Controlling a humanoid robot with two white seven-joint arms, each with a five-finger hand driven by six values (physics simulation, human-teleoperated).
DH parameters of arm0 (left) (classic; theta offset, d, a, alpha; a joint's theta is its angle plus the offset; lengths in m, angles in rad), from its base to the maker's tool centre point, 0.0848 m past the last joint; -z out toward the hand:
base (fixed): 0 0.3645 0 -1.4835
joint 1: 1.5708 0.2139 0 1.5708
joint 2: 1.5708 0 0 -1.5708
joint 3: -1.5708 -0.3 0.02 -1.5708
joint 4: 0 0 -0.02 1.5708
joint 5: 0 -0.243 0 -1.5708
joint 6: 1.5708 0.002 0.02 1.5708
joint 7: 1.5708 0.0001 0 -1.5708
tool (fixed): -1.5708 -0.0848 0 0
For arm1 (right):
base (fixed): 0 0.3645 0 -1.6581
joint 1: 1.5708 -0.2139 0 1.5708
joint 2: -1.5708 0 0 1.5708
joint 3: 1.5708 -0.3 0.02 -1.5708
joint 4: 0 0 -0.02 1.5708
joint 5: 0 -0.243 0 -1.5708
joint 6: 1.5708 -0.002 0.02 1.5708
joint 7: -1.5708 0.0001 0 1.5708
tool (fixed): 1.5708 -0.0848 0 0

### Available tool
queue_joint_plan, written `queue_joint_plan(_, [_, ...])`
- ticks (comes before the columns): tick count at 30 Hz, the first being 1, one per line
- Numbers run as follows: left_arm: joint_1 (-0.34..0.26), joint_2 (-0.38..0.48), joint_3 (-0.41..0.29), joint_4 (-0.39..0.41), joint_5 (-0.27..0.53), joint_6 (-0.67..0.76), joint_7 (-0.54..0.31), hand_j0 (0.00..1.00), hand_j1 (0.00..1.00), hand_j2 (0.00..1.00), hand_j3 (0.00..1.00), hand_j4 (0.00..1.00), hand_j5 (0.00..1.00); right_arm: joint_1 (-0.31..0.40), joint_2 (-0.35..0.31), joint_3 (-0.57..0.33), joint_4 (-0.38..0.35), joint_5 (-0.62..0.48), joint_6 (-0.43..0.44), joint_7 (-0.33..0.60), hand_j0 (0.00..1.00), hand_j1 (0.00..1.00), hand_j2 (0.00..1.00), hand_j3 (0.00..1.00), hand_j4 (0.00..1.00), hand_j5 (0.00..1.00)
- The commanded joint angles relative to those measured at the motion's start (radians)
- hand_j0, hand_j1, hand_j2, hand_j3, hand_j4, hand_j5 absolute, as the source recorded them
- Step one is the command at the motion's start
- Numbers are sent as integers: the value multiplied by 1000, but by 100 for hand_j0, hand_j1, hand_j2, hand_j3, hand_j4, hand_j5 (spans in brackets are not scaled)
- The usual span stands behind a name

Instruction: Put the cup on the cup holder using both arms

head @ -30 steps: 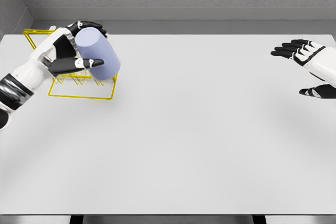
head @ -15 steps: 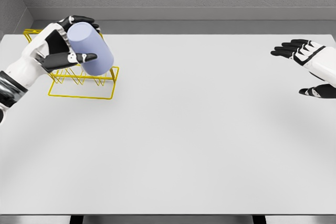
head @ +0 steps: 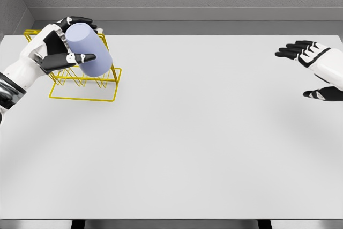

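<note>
holding the cup [head: 88, 50] tilted in our left robot hand [head: 53, 52], fingers wrapped round it, we have it over the yellow cup holder [head: 86, 84] at the far left of the bench [head: 187, 143]. if its mouth misses a prong, we judge it could slide off the wires; our right robot hand [head: 313, 63] hangs released, well apart.

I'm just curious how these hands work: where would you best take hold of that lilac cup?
Around its smooth round side wall, from the left, as the left hand does: thumb in front, fingers behind. The lilac cup shows no handle and tilts over the yellow wire cup holder, so the side wall suits best.
</note>
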Motion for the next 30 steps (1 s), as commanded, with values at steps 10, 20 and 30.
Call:
queue_joint_plan(10, [0,1,1,14,4,0,0,64,64,64,64,64,64,2,0,-2,-2,-7,3,-1,100,100,100,100,100,100])
queue_joint_plan(20, [0,-1,-2,25,3,5,0,81,81,81,81,81,81,2,0,-2,0,-7,3,-1,100,100,100,100,100,100])
queue_joint_plan(30, [-9,1,-2,25,0,3,0,97,97,97,97,97,97,2,0,-3,0,-7,3,-1,100,100,100,100,100,100])
